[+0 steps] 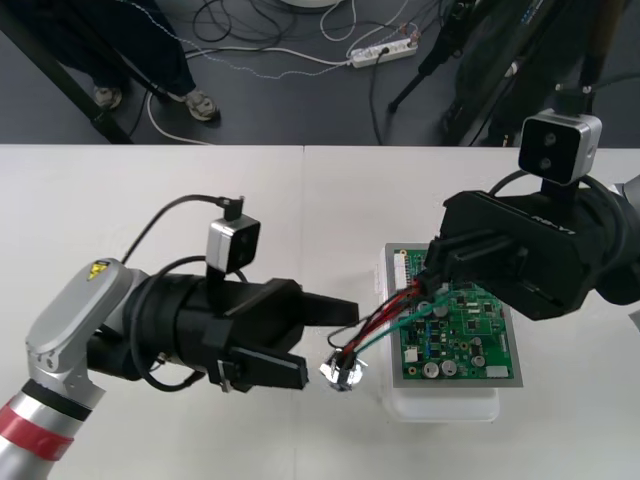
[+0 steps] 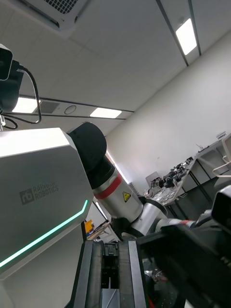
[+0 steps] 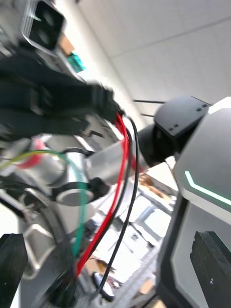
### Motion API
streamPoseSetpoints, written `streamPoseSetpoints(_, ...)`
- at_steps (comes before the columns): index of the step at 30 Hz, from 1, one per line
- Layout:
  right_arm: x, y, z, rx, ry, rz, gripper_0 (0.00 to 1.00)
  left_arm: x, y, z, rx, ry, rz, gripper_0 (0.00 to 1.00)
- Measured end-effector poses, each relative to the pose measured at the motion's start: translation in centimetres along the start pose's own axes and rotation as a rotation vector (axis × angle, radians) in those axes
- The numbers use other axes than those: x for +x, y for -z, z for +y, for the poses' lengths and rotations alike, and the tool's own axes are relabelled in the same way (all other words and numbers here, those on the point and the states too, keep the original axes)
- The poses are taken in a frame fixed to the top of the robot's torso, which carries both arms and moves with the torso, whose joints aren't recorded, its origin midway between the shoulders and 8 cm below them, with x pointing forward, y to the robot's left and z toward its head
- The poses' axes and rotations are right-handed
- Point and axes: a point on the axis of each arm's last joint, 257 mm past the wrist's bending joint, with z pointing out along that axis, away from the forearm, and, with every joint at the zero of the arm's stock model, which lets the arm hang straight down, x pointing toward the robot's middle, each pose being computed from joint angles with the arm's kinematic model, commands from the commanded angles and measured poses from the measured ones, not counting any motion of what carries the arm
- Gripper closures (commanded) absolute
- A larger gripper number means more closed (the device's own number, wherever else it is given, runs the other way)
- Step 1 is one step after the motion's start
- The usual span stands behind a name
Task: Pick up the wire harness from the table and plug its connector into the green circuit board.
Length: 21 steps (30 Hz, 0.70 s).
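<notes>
Front view: the right gripper (image 1: pixel 432 280) pinches the wire harness (image 1: pixel 386 318) at the left edge of the green circuit board (image 1: pixel 466 330), its wires slanting toward the metal socket (image 1: pixel 342 372) beside the spread-fingered left gripper (image 1: pixel 330 343).

plain light table (image 1: pixel 200 190) carries a white base (image 1: pixel 440 405) toward the robot's right, the green circuit board (image 1: pixel 465 340) on top; the round metal socket (image 1: pixel 343 372) of the harness (image 1: pixel 385 316) hangs in the air left of the base

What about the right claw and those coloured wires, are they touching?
Touching. In the front view the wires run straight into the closed tips of the right gripper above the green board.
</notes>
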Motion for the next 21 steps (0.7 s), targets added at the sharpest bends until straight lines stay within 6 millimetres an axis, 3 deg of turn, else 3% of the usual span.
streamPoseSetpoints(12, 1.0, 0.6, 1.9, 0.022, 0.006, -0.010, 1.00, -2.1, 5.3, 2.5, -0.225, -0.042, 0.034, 0.00)
streamPoseSetpoints(21, 1.8, 0.3, 3.5, 0.049, 0.060, 0.017, 1.00, -5.0, 6.8, 4.1, -0.388, -0.112, 0.033, 0.00)
